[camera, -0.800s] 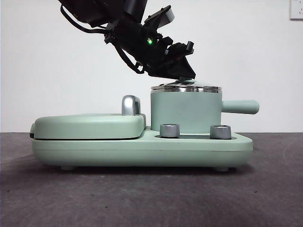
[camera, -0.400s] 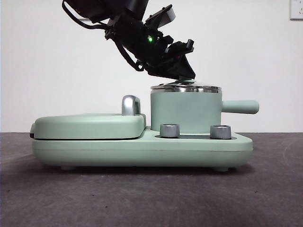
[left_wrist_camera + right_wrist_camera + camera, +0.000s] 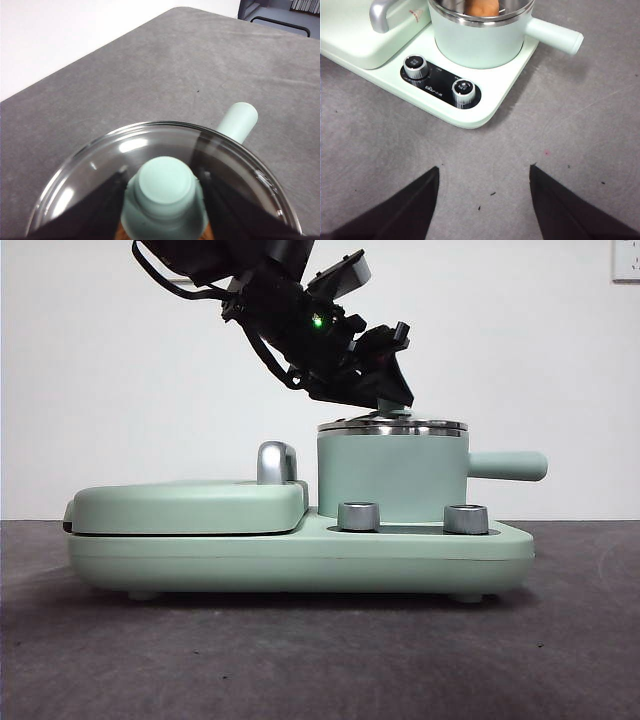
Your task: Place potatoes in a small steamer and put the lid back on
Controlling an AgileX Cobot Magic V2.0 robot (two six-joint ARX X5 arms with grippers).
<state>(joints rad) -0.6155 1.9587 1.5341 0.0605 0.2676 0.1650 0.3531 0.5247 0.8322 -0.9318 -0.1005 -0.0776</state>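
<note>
The small steamer (image 3: 390, 478) stands on the right half of a mint-green cooker base, its side handle (image 3: 510, 465) pointing right. The glass lid (image 3: 392, 426) lies level on the steamer's steel rim. My left gripper (image 3: 393, 403) reaches down from the upper left and is opening around the lid's mint-green knob (image 3: 166, 187); the jaws are letting go of it. Through the steamer's top the orange-brown potato (image 3: 482, 7) shows inside. My right gripper (image 3: 484, 170) hangs open over the bare table in front of the cooker, holding nothing.
The cooker base (image 3: 300, 560) carries a flat griddle cover (image 3: 190, 505) on its left half with a steel handle (image 3: 275, 462). Two steel dials (image 3: 359, 516) (image 3: 466, 518) sit on the front of the base. Grey table surface surrounds it.
The left gripper has opened wider without moving away. The lid stays in the same place on the steamer's rim.
</note>
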